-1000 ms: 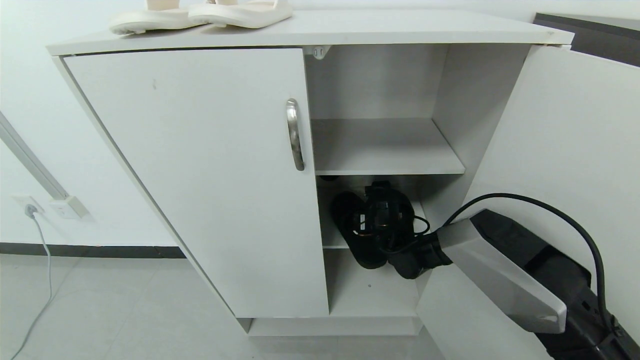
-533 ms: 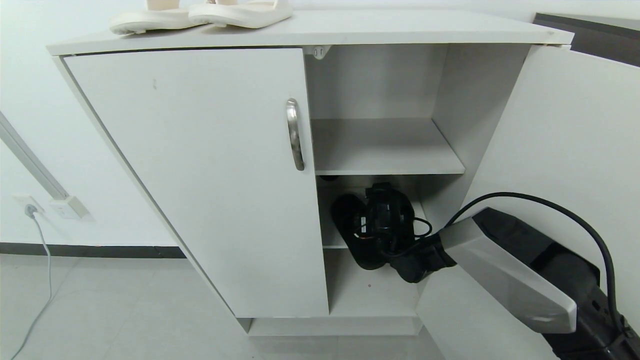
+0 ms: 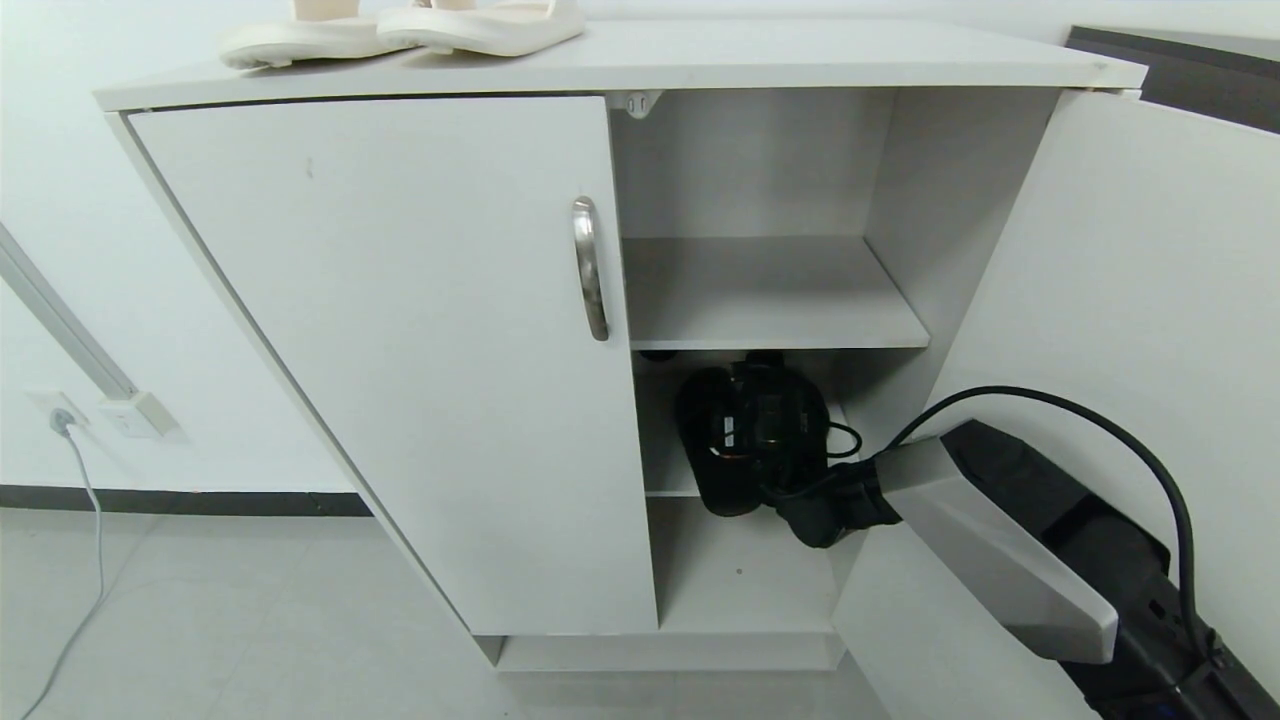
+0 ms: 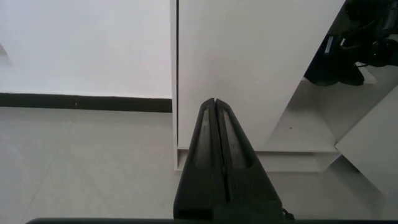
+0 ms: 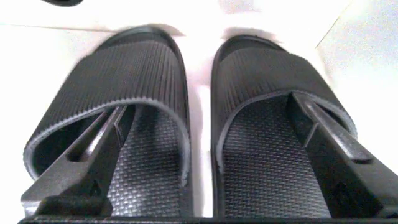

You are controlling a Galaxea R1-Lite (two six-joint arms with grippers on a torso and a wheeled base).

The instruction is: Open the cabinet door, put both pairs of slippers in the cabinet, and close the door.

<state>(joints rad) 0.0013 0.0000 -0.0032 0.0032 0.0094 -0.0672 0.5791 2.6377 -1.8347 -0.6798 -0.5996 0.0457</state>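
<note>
Right gripper (image 5: 211,106), as I read it from the controls: fingers spread wide, one tucked under the strap of each of the black slippers (image 5: 143,81). The pair lay side by side on the cabinet's middle shelf (image 3: 668,480), directly ahead of the claw, long axes in line with it, toes inward. Ribbed straps, textured footbeds. The left gripper (image 4: 214,102), pressed closed, hung well apart. The white slippers (image 3: 400,35) lay on the cabinet top.

Wall socket (image 3: 52,412), plug in, on white wall (image 3: 60,150). Below the socket: dark skirting strip (image 3: 180,501), then pale grey tiled floor (image 3: 200,620). Grey cable (image 3: 98,545) trails down from socket; trunking (image 3: 55,312) slants above it.
</note>
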